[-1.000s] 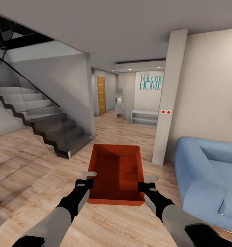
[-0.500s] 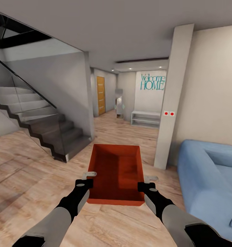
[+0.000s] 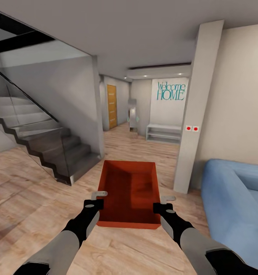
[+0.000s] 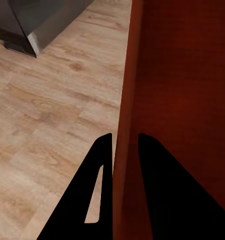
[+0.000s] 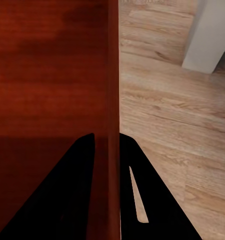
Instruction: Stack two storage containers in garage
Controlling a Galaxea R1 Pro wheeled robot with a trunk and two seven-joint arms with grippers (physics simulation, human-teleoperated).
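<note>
A dark staircase with a glass balustrade climbs along the left wall, its lowest step resting on light wood plank flooring. A white pillar stands right of centre, carrying two small red switches. Just beside it sits a blue sofa. Down the hallway — an orange wooden door, a low white bench, and teal "Welcome HOME" lettering on the wall above the bench.
</note>
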